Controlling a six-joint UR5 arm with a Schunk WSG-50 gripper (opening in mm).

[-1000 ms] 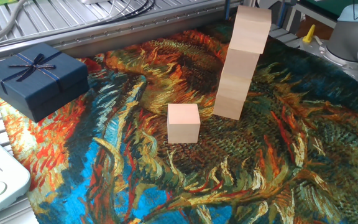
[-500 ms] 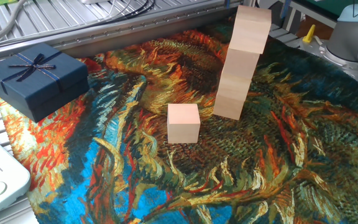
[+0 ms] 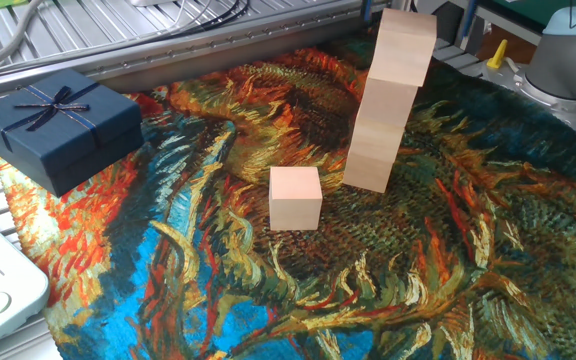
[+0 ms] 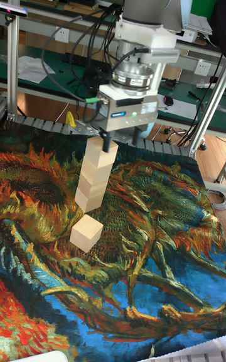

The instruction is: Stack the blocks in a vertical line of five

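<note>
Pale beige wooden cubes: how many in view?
5. Four seem stacked in the tower under the gripper, seams faint; one loose cube sits on the painted cloth beside its base.

A lone block (image 3: 295,197) sits on the cloth (image 3: 448,260) just beside the stack (image 3: 388,105).

We see a leaning stack of pale beige wooden blocks (image 3: 388,100), smooth and unmarked, standing upright on the patterned surface (image 3: 488,260); its top is inside the fixed view. One more block (image 3: 295,197) sits alone just beside the stack's base, apart from it.
</note>
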